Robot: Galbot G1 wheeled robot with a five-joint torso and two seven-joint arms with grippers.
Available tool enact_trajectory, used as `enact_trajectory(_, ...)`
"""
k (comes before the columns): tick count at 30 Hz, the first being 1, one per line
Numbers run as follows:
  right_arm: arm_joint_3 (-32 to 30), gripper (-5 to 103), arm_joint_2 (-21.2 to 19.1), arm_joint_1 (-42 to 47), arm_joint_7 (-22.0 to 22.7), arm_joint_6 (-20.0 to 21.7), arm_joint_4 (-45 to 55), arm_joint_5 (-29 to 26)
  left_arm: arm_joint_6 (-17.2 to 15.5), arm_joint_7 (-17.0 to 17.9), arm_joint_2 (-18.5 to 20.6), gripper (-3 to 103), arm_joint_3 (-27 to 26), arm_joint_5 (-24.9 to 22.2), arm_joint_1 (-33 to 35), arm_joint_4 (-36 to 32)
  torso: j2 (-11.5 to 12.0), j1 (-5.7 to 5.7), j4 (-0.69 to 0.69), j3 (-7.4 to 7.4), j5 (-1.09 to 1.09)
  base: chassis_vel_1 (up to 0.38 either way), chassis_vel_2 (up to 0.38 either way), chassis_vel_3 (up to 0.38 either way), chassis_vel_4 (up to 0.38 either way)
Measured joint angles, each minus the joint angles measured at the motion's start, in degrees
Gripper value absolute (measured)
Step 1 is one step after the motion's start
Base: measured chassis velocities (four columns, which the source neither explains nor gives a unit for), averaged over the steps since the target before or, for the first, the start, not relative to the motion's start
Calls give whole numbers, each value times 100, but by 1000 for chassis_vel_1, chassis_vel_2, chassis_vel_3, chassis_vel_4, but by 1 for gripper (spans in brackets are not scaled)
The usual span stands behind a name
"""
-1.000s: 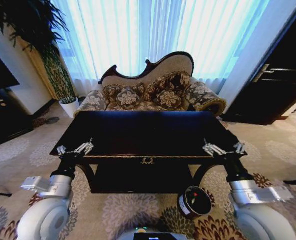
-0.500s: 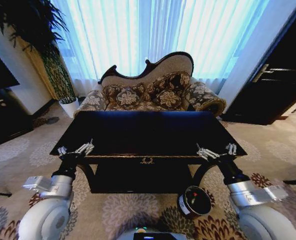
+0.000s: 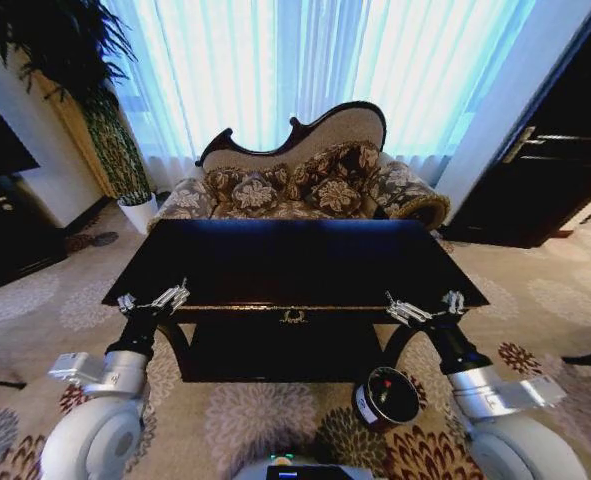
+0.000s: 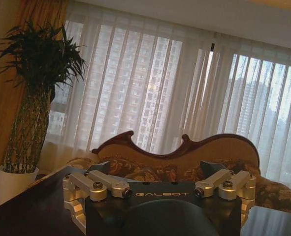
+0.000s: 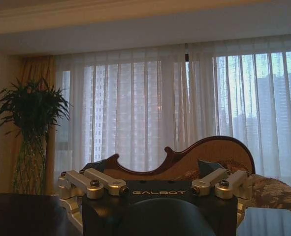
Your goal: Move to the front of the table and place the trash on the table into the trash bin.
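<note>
One table (image 3: 295, 262), one trash bin (image 3: 386, 397), one sofa (image 3: 305, 180), one potted plant (image 3: 95, 110), two pincers.

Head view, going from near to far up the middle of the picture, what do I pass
trash bin → table → patterned sofa → curtained window

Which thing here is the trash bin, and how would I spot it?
Find the dark table before the sofa. On the flowered carpet by its front right leg stands the bin: small, dark, round, with a white label, unlike the white plant pot far left.
</note>
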State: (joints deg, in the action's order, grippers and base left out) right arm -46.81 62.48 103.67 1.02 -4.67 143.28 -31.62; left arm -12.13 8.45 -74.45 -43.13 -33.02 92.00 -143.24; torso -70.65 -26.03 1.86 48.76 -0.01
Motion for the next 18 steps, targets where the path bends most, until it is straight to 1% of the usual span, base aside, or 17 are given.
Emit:
enact_trajectory(3, -3, 100, -1, -16, 0, -1, -2, -20, 0, -1, -4, 100, 14, -3, 6, 0, 0, 1, 0, 0, 1, 210, -228, -203, 244)
enact_trajectory(8, -19, 100, -35, -16, 16, -1, -2, -62, -42, 10, 37, 100, 11, -40, 10, 0, -1, 4, 0, -1, -2, 290, -273, -270, 288)
enact_trajectory(11, -9, 100, -41, -38, 23, -2, -3, -58, -42, 13, 56, 100, -7, -55, 10, 0, -1, 4, 0, -1, 2, 329, -325, -317, 312)
enact_trajectory(14, 6, 100, -40, -40, 23, -2, -2, -50, -42, 18, 34, 100, 0, -56, 11, 0, -1, 3, 0, -1, -3, 339, -358, -341, 331)
enact_trajectory(18, 9, 100, -53, -47, 26, -3, -3, -50, -42, 18, 10, 100, 12, -54, 7, 0, -1, 4, 0, -1, 1, 359, -355, -339, 361)
